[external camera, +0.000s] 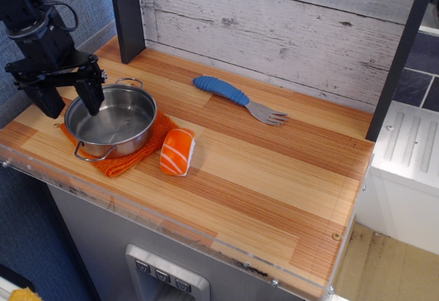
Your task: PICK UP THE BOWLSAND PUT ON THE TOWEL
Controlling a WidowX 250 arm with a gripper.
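Observation:
The shiny steel pot (113, 121) with two wire loop handles rests on the orange knitted towel (127, 157) at the table's left front. My black gripper (66, 102) stands over the pot's left rim with its two fingers spread wide. One finger (91, 97) hangs inside the pot, the other (45, 102) is outside the rim to the left. The fingers do not clamp the rim. The towel shows only around the pot's front and right side.
An orange-and-white salmon sushi toy (178, 151) lies against the towel's right edge. A blue-handled spork (236, 98) lies further back. A dark post (127, 14) stands behind the pot. The table's front edge (171, 229) has a clear plastic lip.

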